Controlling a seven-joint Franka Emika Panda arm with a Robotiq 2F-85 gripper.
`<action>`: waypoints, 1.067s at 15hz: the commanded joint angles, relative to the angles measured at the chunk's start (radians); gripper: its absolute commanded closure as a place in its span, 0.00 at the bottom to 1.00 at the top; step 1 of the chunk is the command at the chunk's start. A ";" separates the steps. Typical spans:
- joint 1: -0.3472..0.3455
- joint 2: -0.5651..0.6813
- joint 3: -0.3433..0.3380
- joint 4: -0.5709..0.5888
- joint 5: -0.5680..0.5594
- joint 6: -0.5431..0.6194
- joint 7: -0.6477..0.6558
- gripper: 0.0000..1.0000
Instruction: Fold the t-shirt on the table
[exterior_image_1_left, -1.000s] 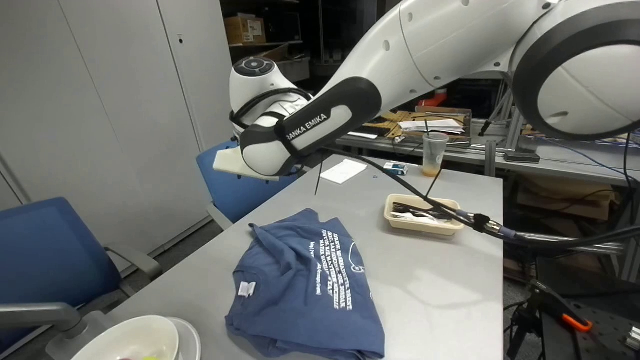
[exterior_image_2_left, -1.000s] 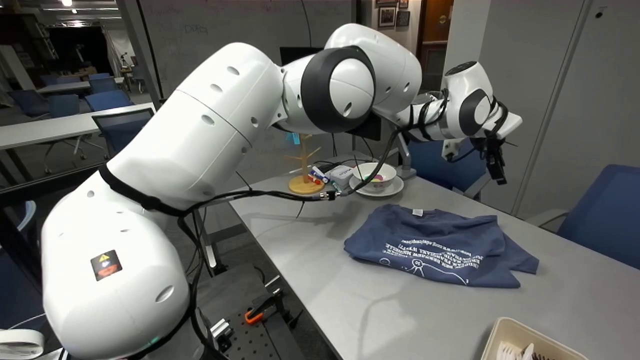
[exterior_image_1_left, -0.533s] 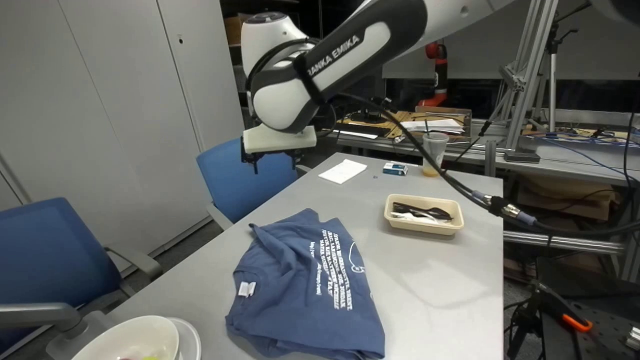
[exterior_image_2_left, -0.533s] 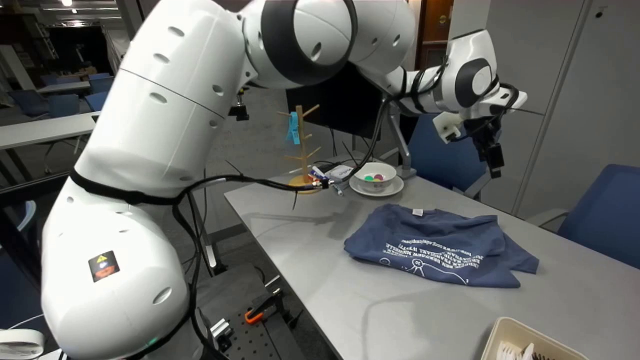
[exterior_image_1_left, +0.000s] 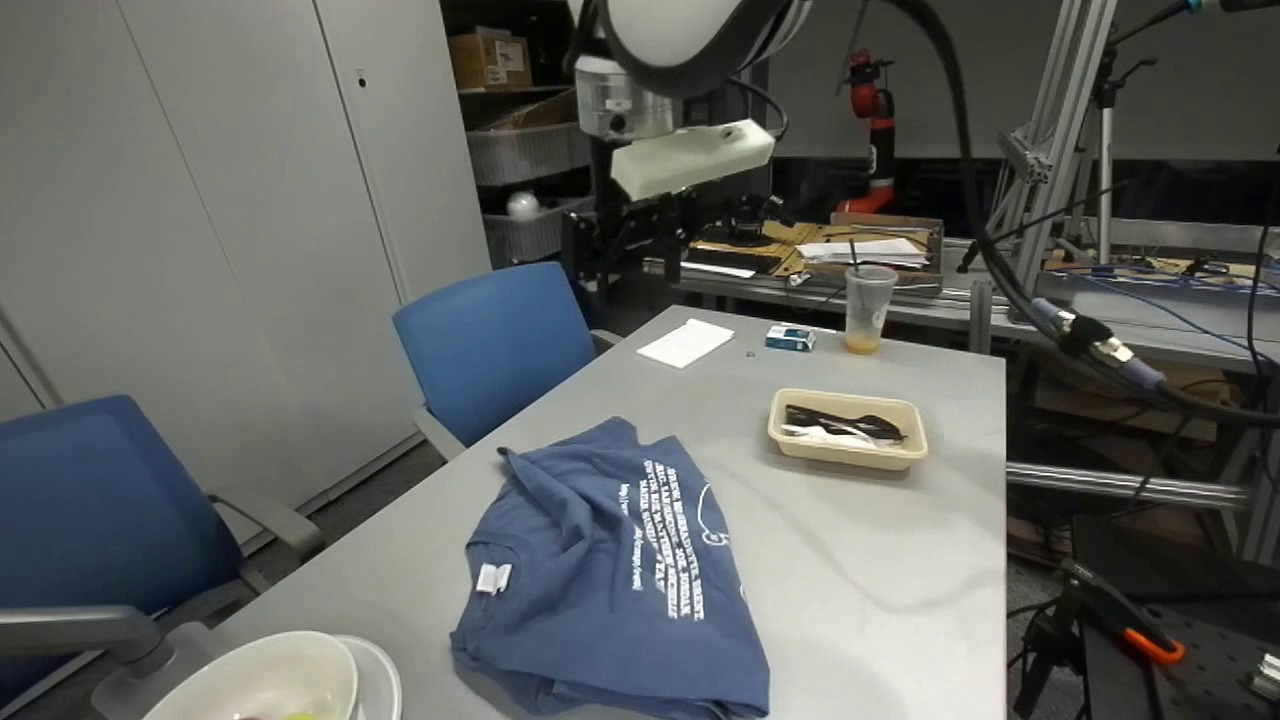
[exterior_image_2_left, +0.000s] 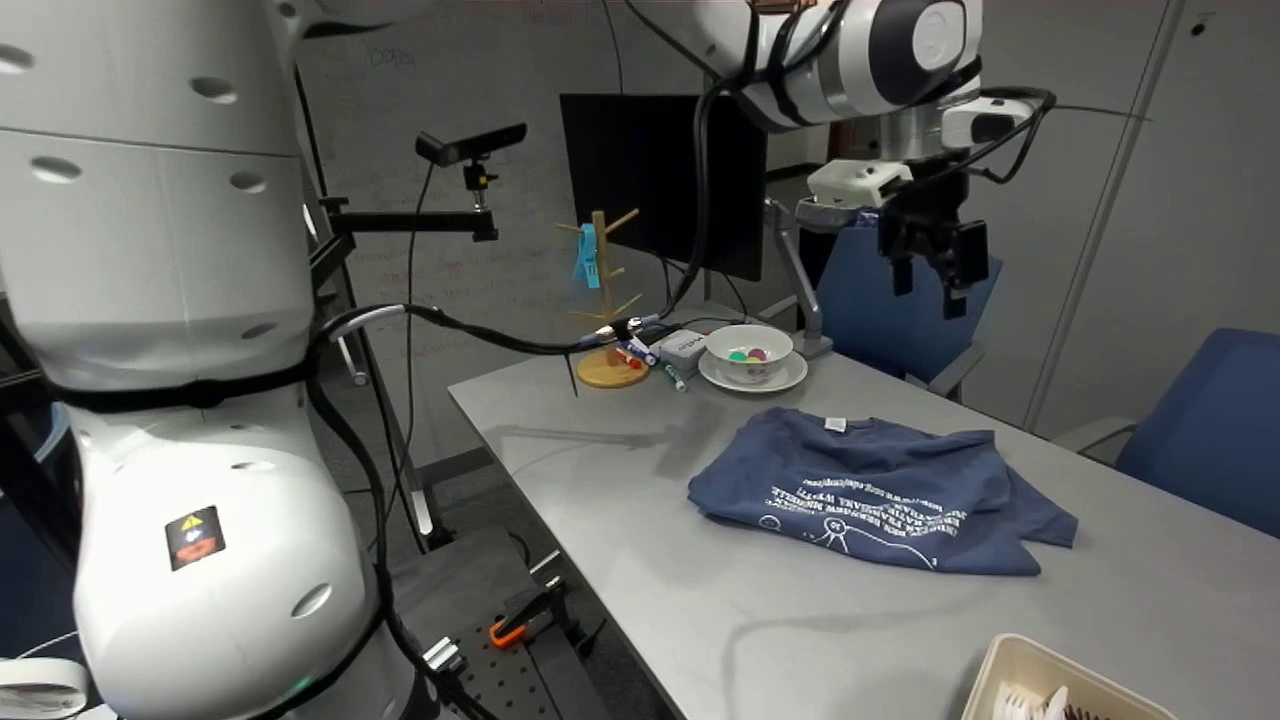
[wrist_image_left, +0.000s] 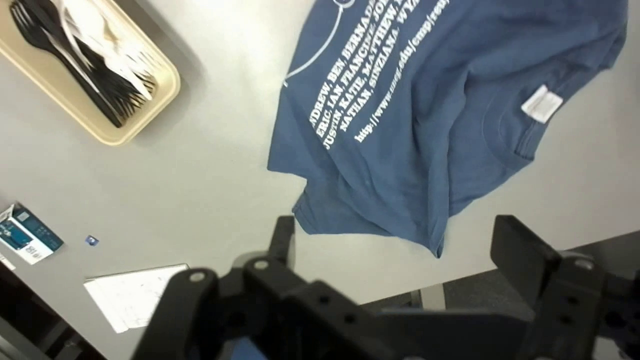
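The blue t-shirt (exterior_image_1_left: 610, 590) lies bunched and partly folded over itself on the grey table (exterior_image_1_left: 860, 560). White lettering, a collar and a white tag show on it. It also shows in an exterior view (exterior_image_2_left: 860, 490), with a sleeve sticking out at the right. In the wrist view the t-shirt (wrist_image_left: 370, 165) is cut off by the top edge. My gripper (wrist_image_left: 397, 235) is open with nothing between its fingers. The gripper also shows in both exterior views (exterior_image_1_left: 625, 245) (exterior_image_2_left: 930, 285), high above the table's far side, pointing down and well apart from the shirt.
A beige tray (exterior_image_1_left: 850, 456) of plastic cutlery stands beside the shirt. A cup (exterior_image_1_left: 868, 310), small box (exterior_image_1_left: 790, 338) and white paper (exterior_image_1_left: 685, 343) lie beyond. A bowl (exterior_image_2_left: 750, 352) on a plate and a wooden stand (exterior_image_2_left: 605, 300) are at the other end. Blue chairs (exterior_image_1_left: 500, 340) line one side.
The arm has risen and turned. In both exterior views the gripper is higher, and it now points downward. The t-shirt and the table objects have not moved.
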 joint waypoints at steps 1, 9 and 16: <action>-0.037 -0.243 0.044 -0.227 -0.029 -0.039 -0.114 0.00; -0.126 -0.677 0.047 -0.534 0.025 -0.038 -0.367 0.00; -0.153 -0.659 0.073 -0.518 0.020 -0.045 -0.354 0.00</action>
